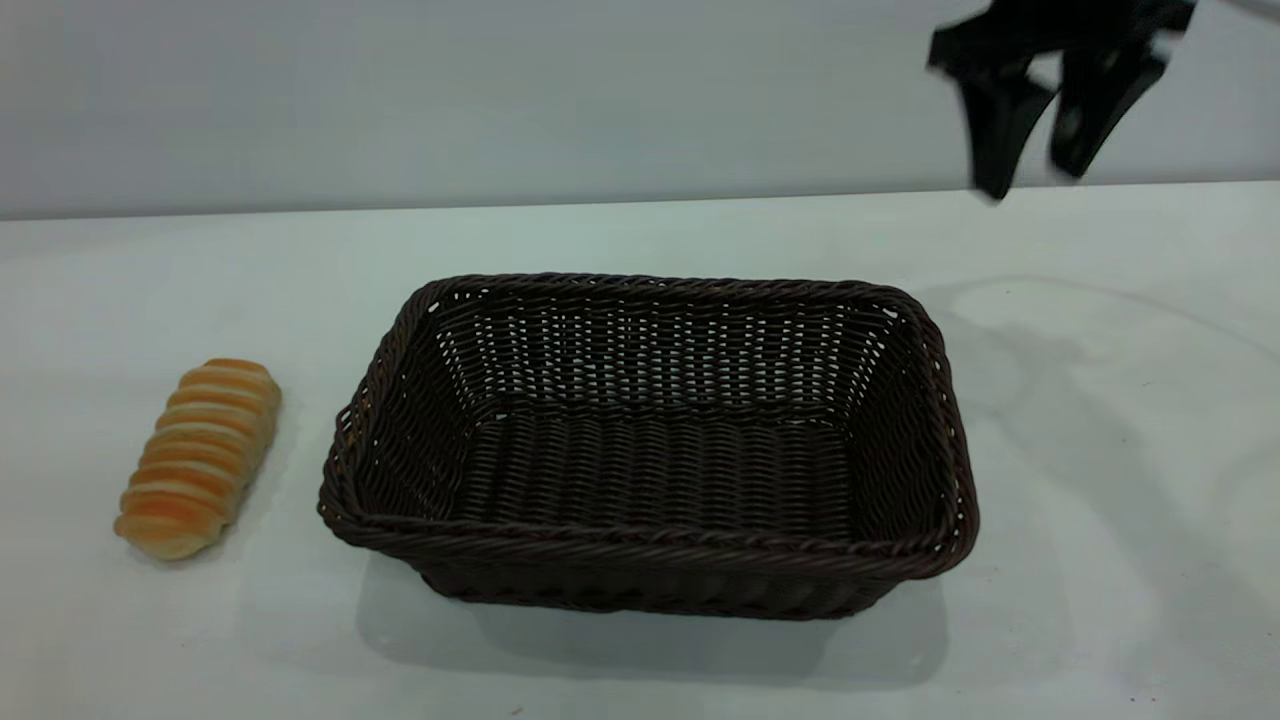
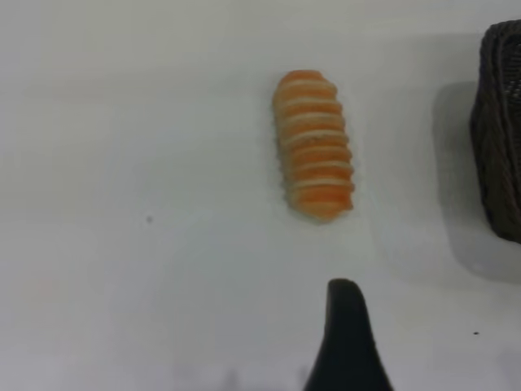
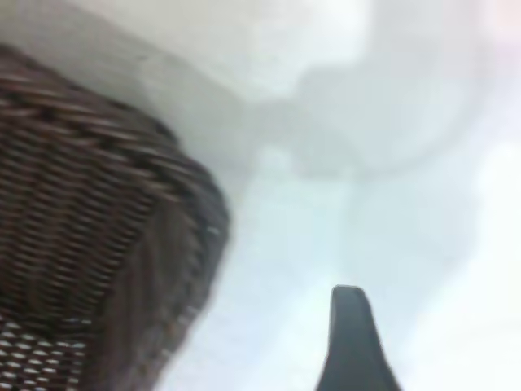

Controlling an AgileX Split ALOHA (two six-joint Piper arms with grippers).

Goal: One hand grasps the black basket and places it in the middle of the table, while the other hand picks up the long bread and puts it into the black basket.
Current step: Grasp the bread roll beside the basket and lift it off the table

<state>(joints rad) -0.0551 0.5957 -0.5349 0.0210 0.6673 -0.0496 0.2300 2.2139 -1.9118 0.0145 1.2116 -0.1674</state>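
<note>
The black basket [image 1: 650, 450] stands empty in the middle of the table [image 1: 1100, 500]. The long bread [image 1: 200, 455] lies on the table to its left, apart from it. In the left wrist view the bread [image 2: 315, 145] lies a short way beyond one black finger [image 2: 346, 326] of my left gripper, which is empty above the table; the basket's edge [image 2: 501, 130] shows at the side. My right gripper [image 1: 1030, 180] hangs open and empty high at the back right, clear of the basket. Its wrist view shows one finger [image 3: 352, 342] and a basket corner [image 3: 98, 228].
A plain grey wall runs behind the table's far edge [image 1: 640, 205]. White tabletop lies to the right of the basket and in front of it, with the right arm's shadow [image 1: 1040, 370] on it.
</note>
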